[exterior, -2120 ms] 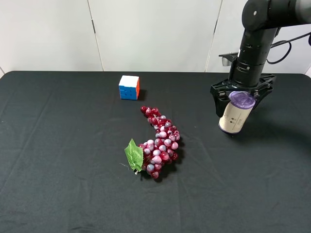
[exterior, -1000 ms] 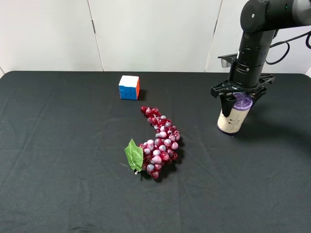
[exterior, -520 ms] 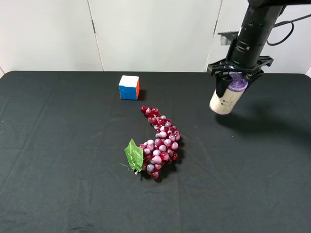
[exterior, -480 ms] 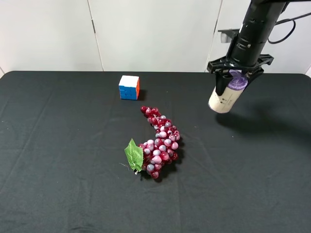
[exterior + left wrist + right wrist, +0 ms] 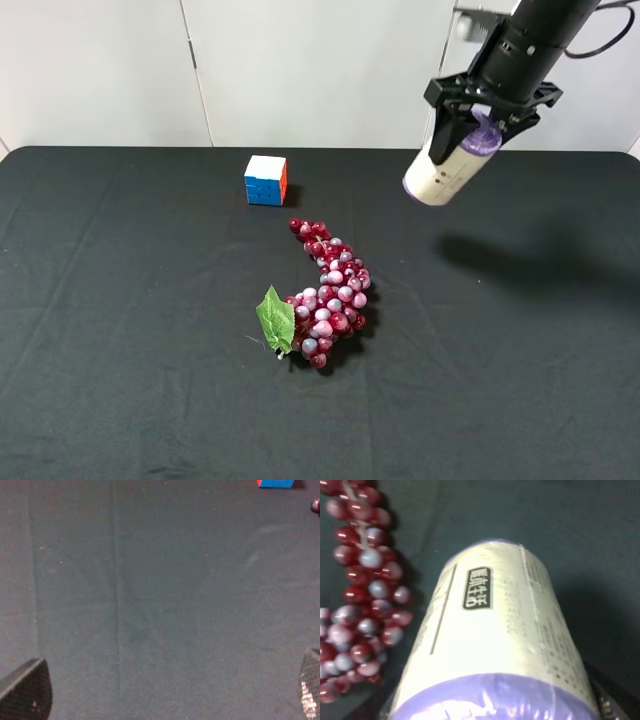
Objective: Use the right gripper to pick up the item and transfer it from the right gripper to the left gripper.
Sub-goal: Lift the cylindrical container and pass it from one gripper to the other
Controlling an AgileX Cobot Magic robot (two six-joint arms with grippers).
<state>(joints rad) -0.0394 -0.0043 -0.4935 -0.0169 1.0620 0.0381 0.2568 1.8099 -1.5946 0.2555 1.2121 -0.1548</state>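
The item, a cream-white cylindrical canister with purple caps, hangs tilted above the black cloth worktop, towards its far right corner. Its lower end is free, presumably for handover. The black-fingered left gripper stands wide apart and empty, only its fingertips visible. The all-black right gripper is clamped on the upper cap, the contact itself obscured.

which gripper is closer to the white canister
Right. The right gripper is shut on the purple-capped end of the canister, holding it aloft; the left gripper is open over the black table, canister absent from its view.
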